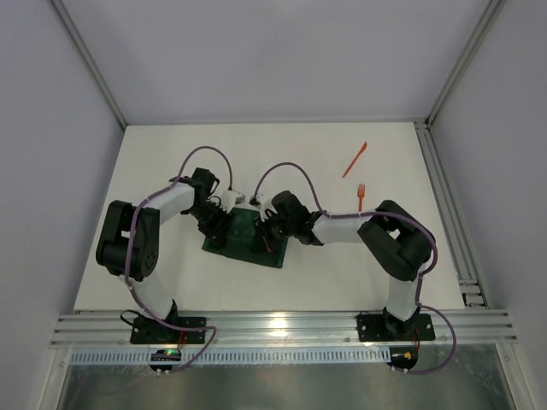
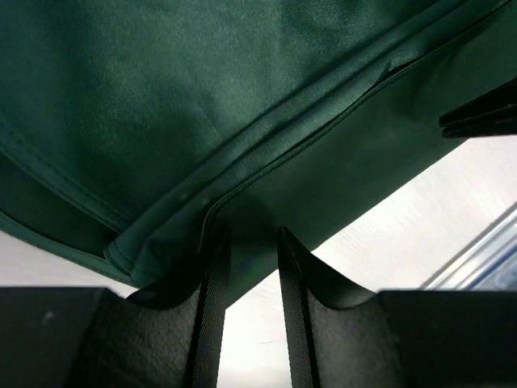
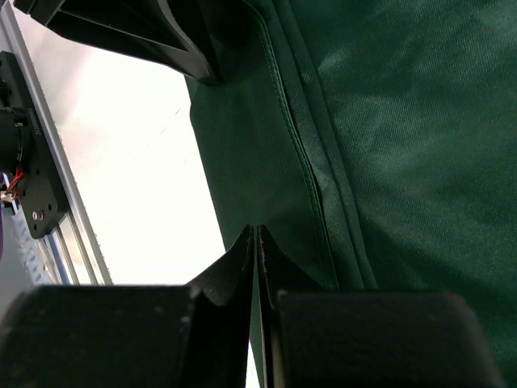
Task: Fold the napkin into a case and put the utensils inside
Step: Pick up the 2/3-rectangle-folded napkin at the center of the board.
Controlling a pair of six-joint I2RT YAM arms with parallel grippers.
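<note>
Your napkin (image 1: 244, 240) lies folded on the white table (image 1: 342, 265), long axis slanting down toward the right; left gripper (image 2: 250, 267) is open and right gripper (image 3: 255, 250) is shut over it, neither pinching its edge.

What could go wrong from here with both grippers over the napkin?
The left gripper pinches only the napkin at its hemmed edge, so the cloth may slip out. The right gripper is shut with no cloth between its tips; uneven pushes could undo the fold. The fork lies near the right arm's elbow and could get swept.
</note>
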